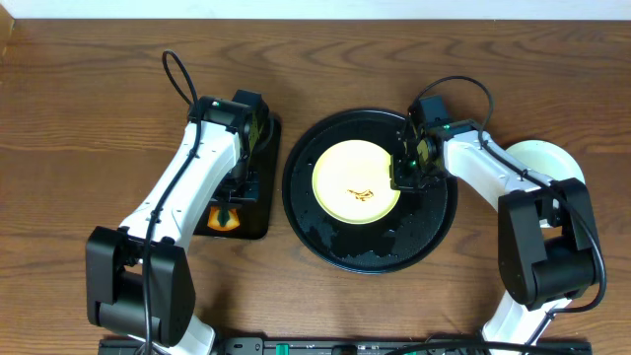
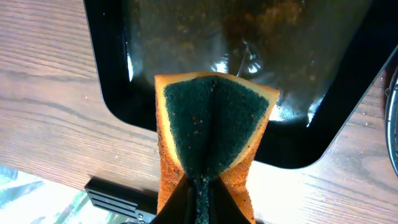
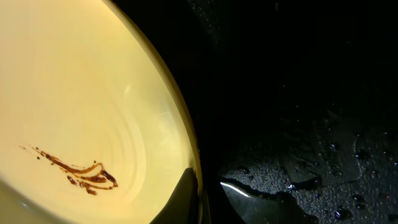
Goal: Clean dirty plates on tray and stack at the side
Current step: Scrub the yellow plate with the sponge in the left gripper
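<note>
- Tray, round and black (image 1: 380, 254): its floor carries a wet film and droplets; judged risk, a plate skids across it if pulled sideways; count, one.
- Rectangular tray (image 2: 205, 56), left of the round tray: wet, brown-speckled floor; risk, the sponge picks up residue there and re-smears a plate; count, one.
- Plates: yellow plate (image 1: 345, 177) lies centred on the round tray, brown smear unwiped; pale plate (image 1: 552, 158) sits on the tabletop right of the round tray, partly behind the right arm; risk, a thin rim hold lets the yellow plate tilt or drop, and stacking it unwiped soils the stack; count, one yellow, at least one pale; whether two are stacked cannot be told.
- Sponge (image 2: 214, 118), above the rectangular tray: folded, green face showing; risk, the fold springs free under wiping pressure; count, one.
- Grippers: left gripper (image 2: 199, 202) pinched tight on the sponge; right gripper (image 1: 406, 170) at the yellow plate's right rim, one finger inside the rim, the other lost against the round tray's black floor; clamped or not cannot be told; count, two.
</note>
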Available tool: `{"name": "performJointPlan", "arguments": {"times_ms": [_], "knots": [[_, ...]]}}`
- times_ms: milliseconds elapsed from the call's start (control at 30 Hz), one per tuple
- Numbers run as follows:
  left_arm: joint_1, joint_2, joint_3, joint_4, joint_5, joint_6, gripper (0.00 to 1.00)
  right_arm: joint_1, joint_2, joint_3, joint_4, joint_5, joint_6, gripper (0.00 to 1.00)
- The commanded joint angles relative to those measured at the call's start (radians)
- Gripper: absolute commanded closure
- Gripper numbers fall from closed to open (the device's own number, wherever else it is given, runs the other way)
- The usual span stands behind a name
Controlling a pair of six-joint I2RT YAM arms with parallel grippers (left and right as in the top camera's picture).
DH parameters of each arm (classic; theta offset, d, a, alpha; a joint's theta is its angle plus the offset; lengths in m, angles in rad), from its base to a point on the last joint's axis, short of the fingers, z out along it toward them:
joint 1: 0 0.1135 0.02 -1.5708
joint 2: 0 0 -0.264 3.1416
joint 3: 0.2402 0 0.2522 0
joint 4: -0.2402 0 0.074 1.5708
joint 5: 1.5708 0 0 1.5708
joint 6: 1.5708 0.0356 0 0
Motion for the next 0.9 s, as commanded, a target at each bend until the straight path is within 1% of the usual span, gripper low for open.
{"name": "performJointPlan", "arguments": {"times_ms": [0,333,433,467,567,633,667,767,867], "knots": [[-0.001,-0.026,0.027,-0.004,-0.017,0.009,0.93,0.006,0.021,-0.028,-0.027,0.081,-0.023,0.99],[0.0,-0.026,0.027,0.008,-0.017,0.009,0.93,0.006,0.021,-0.028,-0.027,0.081,-0.023,0.99],[0.0,-0.026,0.027,0.065,-0.016,0.008,0.92,0.006,0.021,-0.028,-0.027,0.081,-0.023,0.99],[-0.001,-0.026,0.027,0.119,-0.016,0.009,0.92,0.006,0.021,-0.028,-0.027,0.08,-0.023,0.99],[-0.001,-0.027,0.027,0.209,-0.016,0.009,0.93,0.006,0.021,-0.028,-0.027,0.08,-0.022,0.99],[-0.001,-0.027,0.028,0.238,-0.014,0.009,0.93,0.006,0.021,-0.028,-0.027,0.08,-0.022,0.99],[-0.001,-0.027,0.028,0.249,-0.001,0.014,0.92,0.006,0.021,-0.028,-0.027,0.08,-0.023,0.99],[-0.001,-0.028,0.028,0.299,0.105,0.063,0.93,0.006,0.021,-0.028,-0.027,0.08,-0.023,0.99],[-0.003,-0.035,0.028,0.353,0.2,0.075,0.93,0.006,0.021,-0.028,-0.026,0.08,-0.023,0.99]]}}
